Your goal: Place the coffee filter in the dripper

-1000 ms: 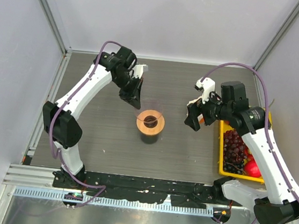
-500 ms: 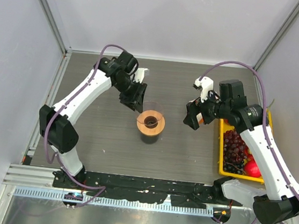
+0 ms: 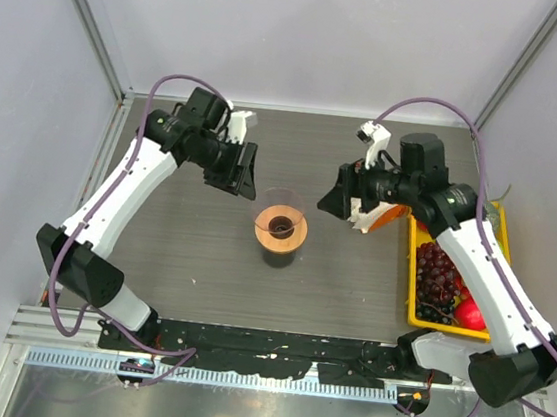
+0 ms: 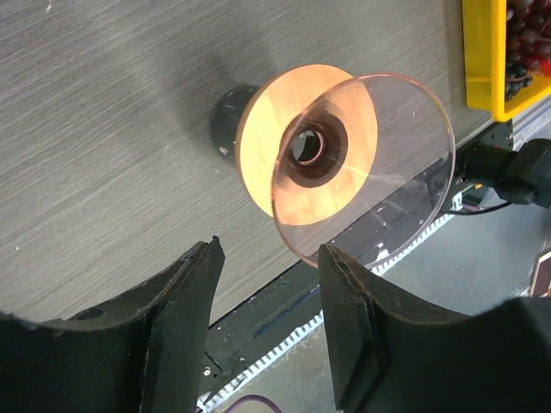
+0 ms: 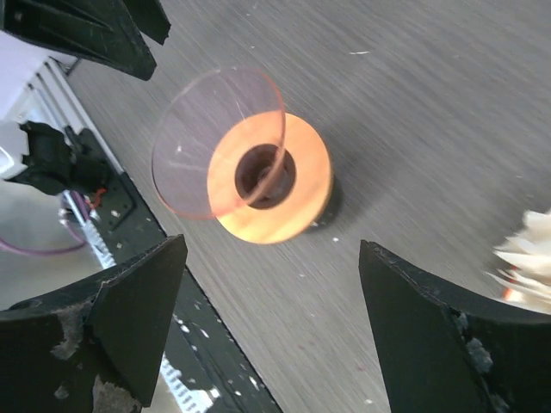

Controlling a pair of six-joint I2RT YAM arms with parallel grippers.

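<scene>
Two arms rise from the near edge of the grey table point(image 3: 191, 269), and one dripper point(image 3: 280, 227) stands mid-table on one dark round base point(image 4: 225, 120), between the two grippers and touching neither. To the right, near that arm, sits one yellow tray point(image 3: 408, 284) holding one bunch of dark grapes point(image 3: 437, 272) and one red fruit point(image 3: 470, 313). Farther back, the left gripper point(image 3: 245, 187) hovers just left of the dripper and the right gripper point(image 3: 331, 205) just right of it, both pointing inward. Both stand released with nothing between the fingers: the left wrist view shows its two black fingers point(image 4: 185, 301) parted, and the right wrist view shows its pair point(image 5: 138, 301) spread wider. The wrist views reveal the clear cone point(image 4: 405, 172) sitting in the tan wooden collar point(image 4: 254, 146) with bare walls. Only the right wrist view catches ruffled white paper point(image 5: 527, 249) at its right edge; whether it is one coffee filter or several cannot be told.
</scene>
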